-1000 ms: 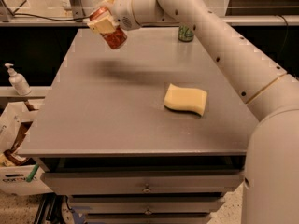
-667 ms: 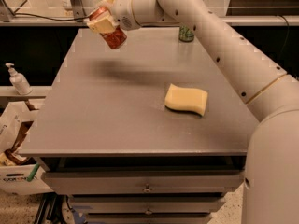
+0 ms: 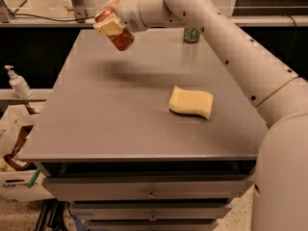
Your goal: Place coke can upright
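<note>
Item under inspection: the small red aluminium coke can (image 3: pixel 122 39) with silver ends. It is hanging in the air above the far-left part of the flat grey table (image 3: pixel 120 129), not touching the surface; a soft shadow is lying on the table below it.

Grasp: the cream-coloured pincer (image 3: pixel 109 26) is closing on the coke can across its body, with one pale finger (image 3: pixel 109 27) lying over the near side. The grip is sitting toward the upper half, and the lower red end is showing free beneath it.

Governing relation: the can's long axis is leaning, not vertical. The upper end is pointing up and toward the left edge of the table, and the lower end is pointing down and toward the right edge. By my judgement the coming move is depending on this lean: the wrist needs rotating until the axis is standing plumb, and the lower end needs to meet the table flat before the grip is released. A release at the present tilt is likely to tip the can over.

Surroundings: the white jointed arm (image 3: pixel 226 42) is reaching in from the right edge over the far side. A green drink can (image 3: pixel 191 34) is standing upright at the far edge, well apart from the pincer. A yellow wavy-edged sponge (image 3: pixel 191 102) is lying right of the table's centre, also well apart.
</note>
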You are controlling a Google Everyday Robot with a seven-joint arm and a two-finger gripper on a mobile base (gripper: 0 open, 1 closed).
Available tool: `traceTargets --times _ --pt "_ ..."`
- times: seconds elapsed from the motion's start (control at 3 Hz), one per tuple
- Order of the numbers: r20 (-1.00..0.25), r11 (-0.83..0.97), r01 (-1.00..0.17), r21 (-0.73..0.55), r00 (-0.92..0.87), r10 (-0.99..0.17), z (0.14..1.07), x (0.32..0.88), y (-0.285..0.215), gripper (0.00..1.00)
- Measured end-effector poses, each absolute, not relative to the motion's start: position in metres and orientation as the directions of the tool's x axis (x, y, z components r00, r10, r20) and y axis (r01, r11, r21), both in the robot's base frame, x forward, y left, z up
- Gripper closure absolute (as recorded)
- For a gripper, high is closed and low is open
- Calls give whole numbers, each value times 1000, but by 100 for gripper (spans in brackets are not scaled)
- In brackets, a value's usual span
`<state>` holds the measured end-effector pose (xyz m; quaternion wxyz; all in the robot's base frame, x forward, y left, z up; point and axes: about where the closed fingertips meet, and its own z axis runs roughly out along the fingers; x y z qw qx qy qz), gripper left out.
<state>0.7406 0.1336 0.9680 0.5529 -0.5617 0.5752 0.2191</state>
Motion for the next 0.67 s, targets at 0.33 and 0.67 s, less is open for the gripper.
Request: traceTargets --times 0.33,0.67 --pt "-886 295 -871 -392 271 -377 969 743 123 100" --pt "-892 322 -856 -404 291 -347 971 744 111 100"
